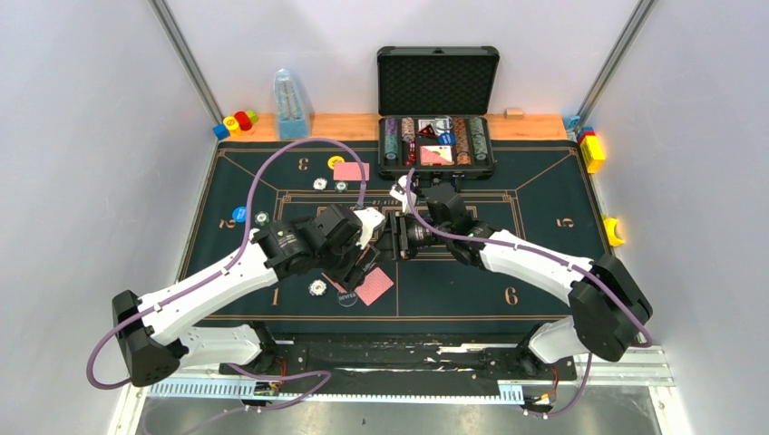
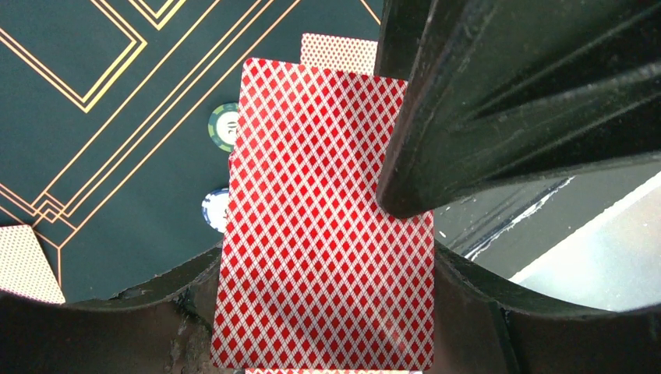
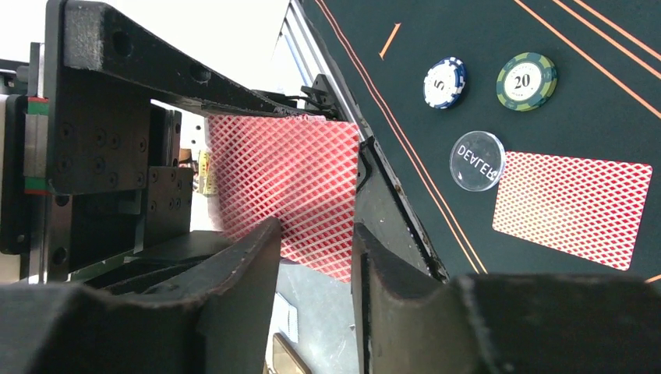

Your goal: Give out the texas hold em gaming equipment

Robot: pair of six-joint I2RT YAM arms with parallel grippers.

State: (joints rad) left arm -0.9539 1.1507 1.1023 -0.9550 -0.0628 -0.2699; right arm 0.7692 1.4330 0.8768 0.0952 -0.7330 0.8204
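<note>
My left gripper (image 1: 365,237) (image 2: 327,312) is shut on red-backed playing cards (image 2: 327,234), held above the mat; a second card edge shows under the top one. My right gripper (image 1: 395,237) (image 3: 316,234) faces it with its jaws apart, at the edge of the held cards (image 3: 284,187). One of its fingers (image 2: 499,101) overlaps the top card's right corner. On the mat near seat 1 lie a card (image 1: 374,286) (image 3: 573,209), a clear dealer button (image 1: 346,295) (image 3: 476,160) and chips (image 3: 444,82) (image 3: 526,80). Near seat 3 are a card (image 1: 351,170), a yellow disc (image 1: 335,162) and two chips (image 1: 320,183).
An open black case (image 1: 437,82) with chip rows stands at the back centre. A blue disc (image 1: 239,214) and a chip (image 1: 261,217) lie near seat 2. Toy blocks (image 1: 238,121) and a clear blue bottle (image 1: 291,104) stand back left. More blocks (image 1: 592,149) sit on the right.
</note>
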